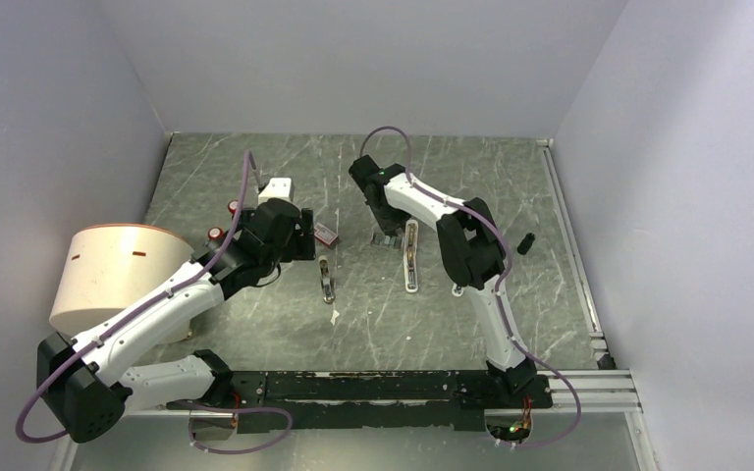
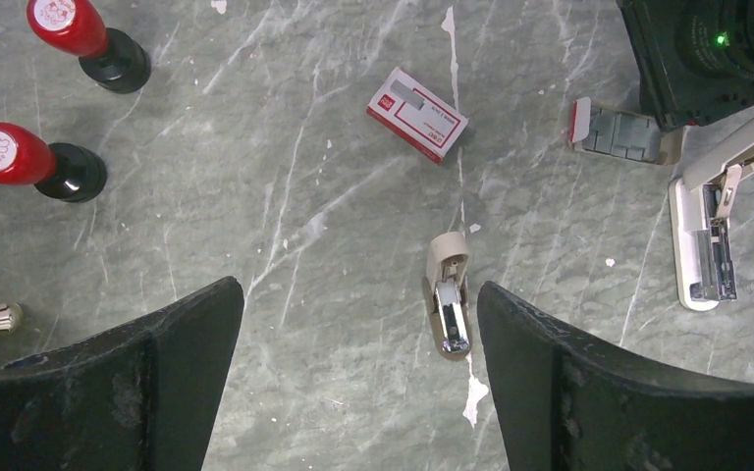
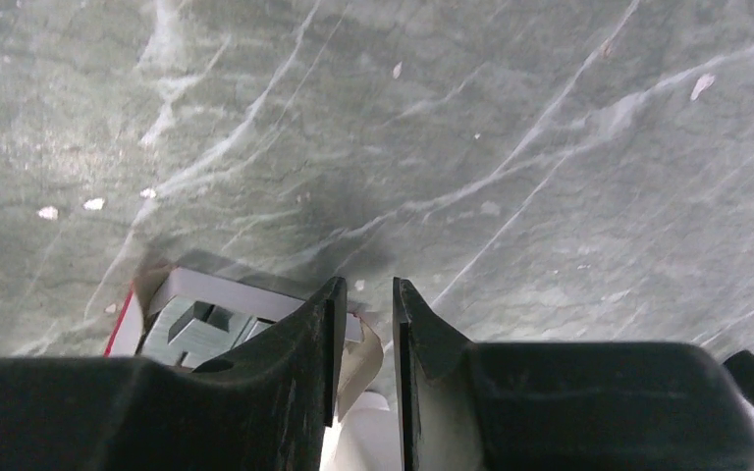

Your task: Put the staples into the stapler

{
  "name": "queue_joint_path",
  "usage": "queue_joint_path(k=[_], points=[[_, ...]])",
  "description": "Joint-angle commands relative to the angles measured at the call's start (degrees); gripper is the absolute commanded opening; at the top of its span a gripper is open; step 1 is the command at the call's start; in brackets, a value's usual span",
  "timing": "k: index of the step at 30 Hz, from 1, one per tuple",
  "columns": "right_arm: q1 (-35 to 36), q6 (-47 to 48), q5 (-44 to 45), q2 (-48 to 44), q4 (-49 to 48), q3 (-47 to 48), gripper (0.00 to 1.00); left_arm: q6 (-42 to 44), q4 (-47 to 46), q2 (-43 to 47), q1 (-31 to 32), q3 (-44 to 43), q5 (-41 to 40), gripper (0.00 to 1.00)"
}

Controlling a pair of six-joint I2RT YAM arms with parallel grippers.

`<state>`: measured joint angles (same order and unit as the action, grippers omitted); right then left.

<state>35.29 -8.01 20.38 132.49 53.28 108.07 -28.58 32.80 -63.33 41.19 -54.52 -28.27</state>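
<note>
Fingers [image 2: 157, 392] of the left end effector [image 2: 358, 304] are spread wide, with nothing held between them. It is poised above the surface [image 2: 285, 226]. The stapler [image 2: 449, 304] is seen in the gap between these fingers in the left wrist view. It lies nearer the finger on the right of the picture and is touched by neither. It lies flat with its grey metal inside exposed and its beige cap at the far end. In the top view the stapler is found just to the right of the left end effector and a little nearer the arm bases.

The right end effector [image 3: 368, 294] is nearly closed, with only a thin slit left between its fingertips, and the end of a cardboard tray and part of a white stapler are seen in that slit. The staples [image 2: 617, 132] are found at its tips, as grey ribbed blocks in an open cardboard tray [image 2: 577, 120] with a red end. In the right wrist view they show to the left of the fingers and are partly covered by one. Whether they are touched cannot be told. The staples and the stapler are well apart.

Farther out, a red-and-white box [image 2: 417, 113] lies beyond the stapler. A long white stapler [image 2: 705, 235] lies opened beside the tray, and two red-capped stamps [image 2: 69, 39] stand off to the left.
</note>
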Motion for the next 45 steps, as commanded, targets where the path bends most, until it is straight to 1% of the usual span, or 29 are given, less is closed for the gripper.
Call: queue_joint_path(k=[1,7,14,19,22,25,28,30,33,36,39,41,45], points=[[1.7,-2.7,-1.8,-2.0,2.7,-1.9,0.29,-0.8,-1.1,1.4,-0.2,0.6,-0.3,0.93],[4.1,-4.3,-4.2,-3.3,2.3,-3.9,0.29,-0.8,-0.8,1.8,-0.3,0.6,-0.6,0.93],[5.3,-6.4,-9.2,-6.6,-2.1,-6.9,0.29,-0.9,-0.9,1.7,-0.2,0.7,-0.5,0.93],[5.4,-7.7,-7.7,-7.6,-4.7,-7.7,0.31,-0.8,-0.8,1.6,-0.3,0.6,-0.6,0.93],[6.1,-8.1,-4.4,-8.7,-5.2,-7.1,0.31,-0.7,-0.8,1.4,-0.2,0.6,-0.6,0.93],[6.7,-8.2,-4.5,-11.3,-7.0,-7.8,0.31,-0.9,-0.7,1.3,-0.2,0.6,-0.8,0.93],[7.0,-8.4,-6.3,-14.1,-8.7,-10.3,0.29,-1.0,-0.8,1.6,-0.2,0.6,-1.0,0.92],[7.0,-7.7,-9.7,-15.8,-10.5,-12.5,0.27,-1.0,-1.1,1.9,-0.2,0.6,-1.0,0.93],[7.0,-6.8,-14.8,-16.7,-12.0,-15.4,0.32,-0.7,-1.5,2.4,-0.2,0.8,-0.9,0.93],[7.0,-6.8,-16.1,-16.7,-12.7,-17.9,0.38,-0.8,-1.7,2.4,-0.3,0.9,-0.9,0.93],[7.1,-6.7,-17.9,-16.6,-13.6,-19.7,0.39,-0.7,-1.8,2.0,-0.3,0.8,-0.7,0.93],[7.2,-6.6,-18.4,-16.4,-14.0,-20.4,0.39,-0.7,-1.7,1.5,-0.2,0.6,-0.7,0.92],[7.2,-6.7,-17.6,-15.2,-13.8,-20.0,0.34,-0.6,-1.3,0.8,-0.3,0.4,-0.9,0.92]])
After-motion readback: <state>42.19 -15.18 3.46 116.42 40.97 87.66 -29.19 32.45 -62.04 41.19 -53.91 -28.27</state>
